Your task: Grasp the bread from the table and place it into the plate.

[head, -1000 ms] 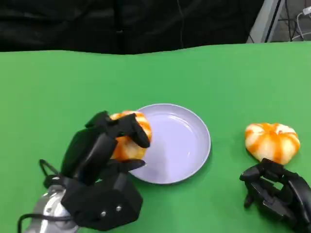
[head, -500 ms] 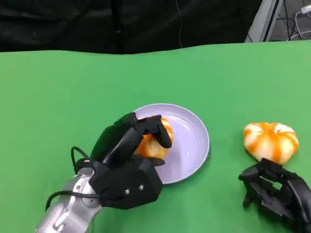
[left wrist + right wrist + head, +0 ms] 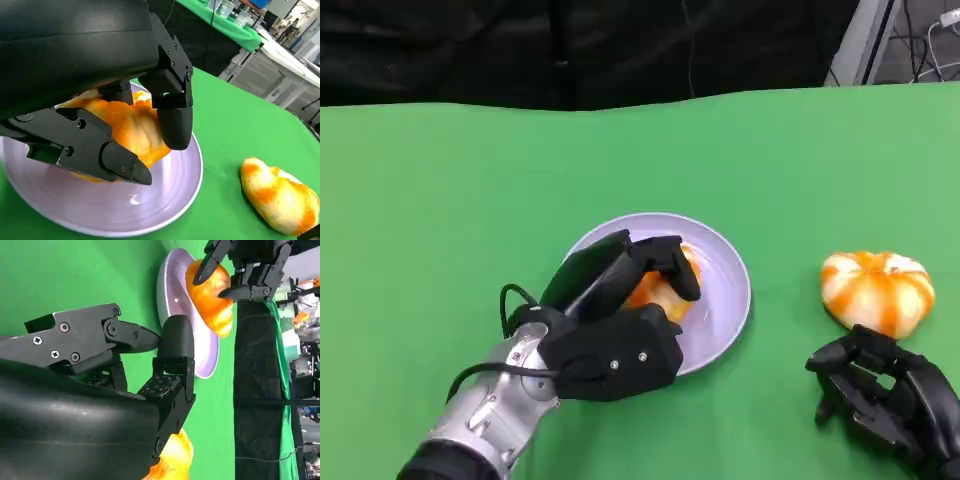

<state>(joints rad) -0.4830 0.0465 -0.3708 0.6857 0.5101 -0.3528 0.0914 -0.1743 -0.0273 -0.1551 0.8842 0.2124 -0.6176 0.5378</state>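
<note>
My left hand [image 3: 620, 320] grips an orange-and-white bread roll [image 3: 665, 290] and holds it over the lilac plate [image 3: 725, 270], just above its inside. The left wrist view shows the fingers [image 3: 172, 105] wrapped round the roll [image 3: 132, 127] with the plate [image 3: 165, 200] beneath. A second bread roll [image 3: 877, 290] lies on the green table to the right of the plate. My right hand [image 3: 885, 400] rests on the table just in front of that roll, fingers curled in and holding nothing. In the right wrist view the held roll [image 3: 210, 290] hangs over the plate [image 3: 172, 300].
The green table [image 3: 470, 200] stretches wide to the left and behind the plate. A black curtain [image 3: 570, 45] runs along the far edge. A metal frame with cables [image 3: 910, 40] stands at the back right.
My left hand has carried the bread roll rightwards, from the plate's left rim to over its middle. The right hand and the second roll have stayed put.
</note>
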